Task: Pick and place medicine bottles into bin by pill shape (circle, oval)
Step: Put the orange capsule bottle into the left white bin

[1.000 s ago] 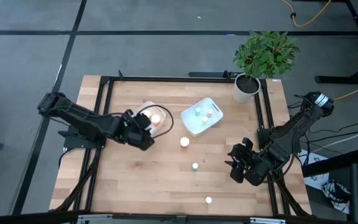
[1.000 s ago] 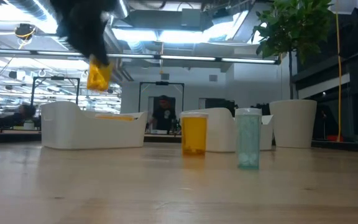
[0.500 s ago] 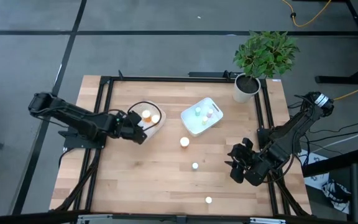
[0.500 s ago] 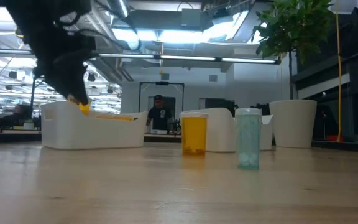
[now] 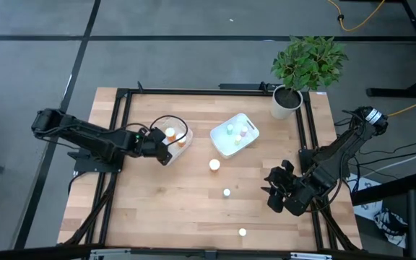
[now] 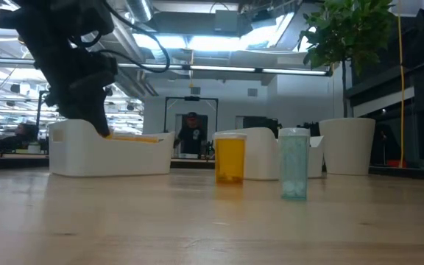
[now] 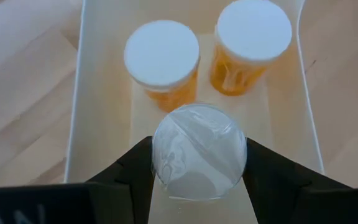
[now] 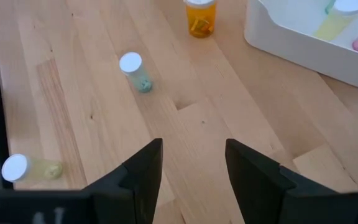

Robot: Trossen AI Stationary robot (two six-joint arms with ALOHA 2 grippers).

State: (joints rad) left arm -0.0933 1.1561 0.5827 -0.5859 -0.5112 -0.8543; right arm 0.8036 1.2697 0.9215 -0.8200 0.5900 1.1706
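While the left gripper [image 7: 199,163] hangs low inside the left bin [image 5: 185,132], its fingers are clamped on a white-capped bottle [image 7: 197,151] just beside two orange bottles [image 7: 163,70] already standing there, so the step in hand looks like the drop-off. The next move calls for parting the fingers and lifting straight out without knocking those neighbours. The right gripper [image 8: 192,169] waits over the desk [image 5: 193,209] at its right edge, fingers apart and empty. Three bottles stand loose on the desk: an orange one [image 5: 214,165], a pale green one [image 5: 227,193] and another [image 5: 242,232] near the front edge.
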